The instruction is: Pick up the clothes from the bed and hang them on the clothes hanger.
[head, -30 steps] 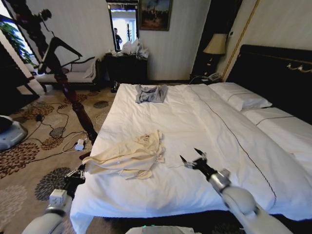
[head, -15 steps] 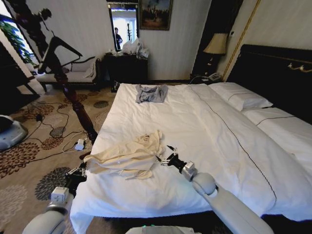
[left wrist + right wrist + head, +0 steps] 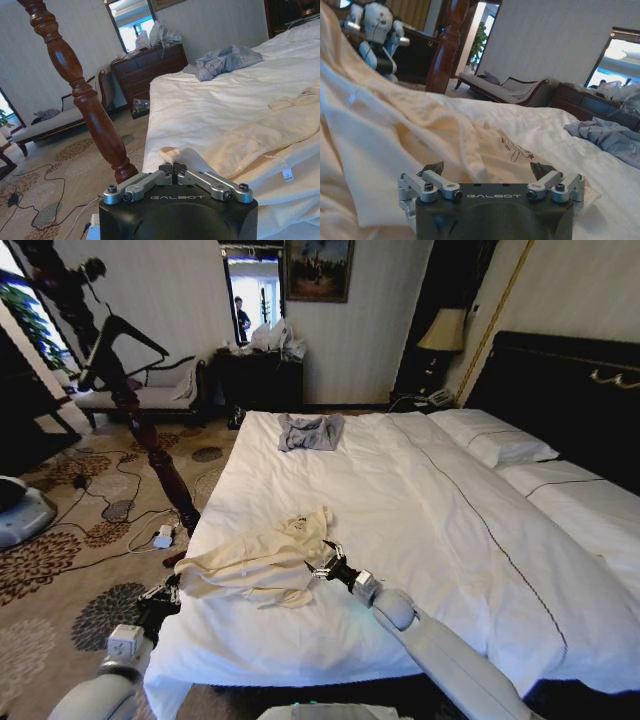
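Observation:
The clothes (image 3: 262, 560), a cream-yellow garment with a small dark print, lie crumpled near the left front part of the bed (image 3: 430, 510). My right gripper (image 3: 325, 562) is open at the garment's right edge. In the right wrist view (image 3: 488, 172) cream cloth (image 3: 395, 130) lies between and ahead of the spread fingers. My left gripper (image 3: 160, 598) is low beside the bed's left front corner. In the left wrist view it (image 3: 173, 169) is shut, with a sleeve end (image 3: 176, 154) just beyond it. The clothes hanger is on the wooden post at upper left.
A smaller grey garment (image 3: 309, 431) lies at the bed's far end. A turned wooden post (image 3: 150, 430) stands by the bed's left side, with cables and a white plug block (image 3: 163, 536) on the carpet. The black headboard (image 3: 560, 390) and pillows are at right.
My right gripper has travelled left across the duvet from the bed's middle to the edge of the clothes, still open. The left arm has stayed put.

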